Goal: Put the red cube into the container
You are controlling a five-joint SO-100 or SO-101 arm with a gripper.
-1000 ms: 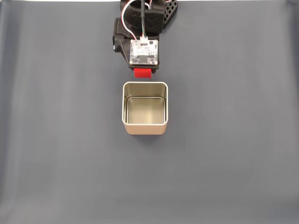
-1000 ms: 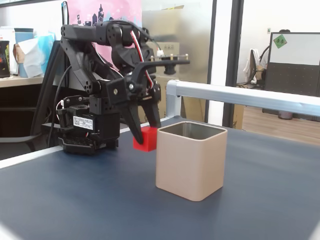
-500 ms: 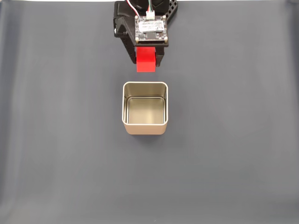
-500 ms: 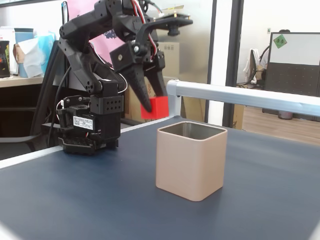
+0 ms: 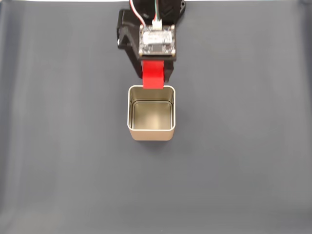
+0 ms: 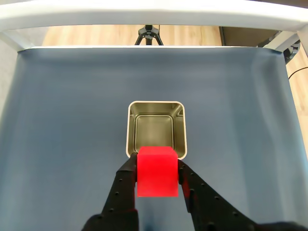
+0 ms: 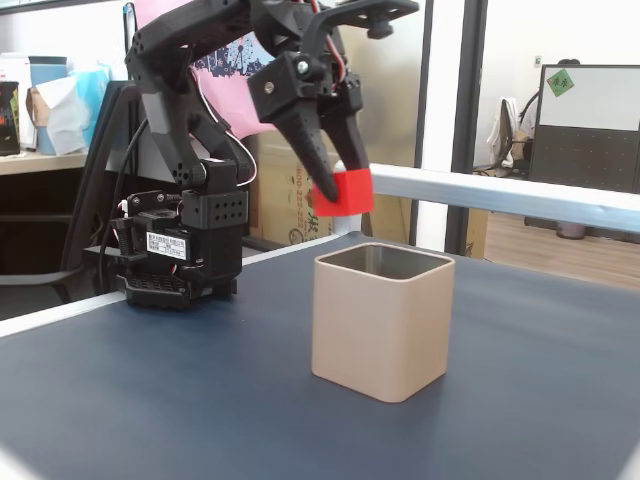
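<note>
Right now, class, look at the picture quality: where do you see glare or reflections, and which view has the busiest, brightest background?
In the fixed view from above, the container shows a soft bright reflection on its metal floor; in the wrist view its inner walls mirror the rim. The side fixed view has the cluttered, bright background behind the claw and red cube, both still sharp.
</note>
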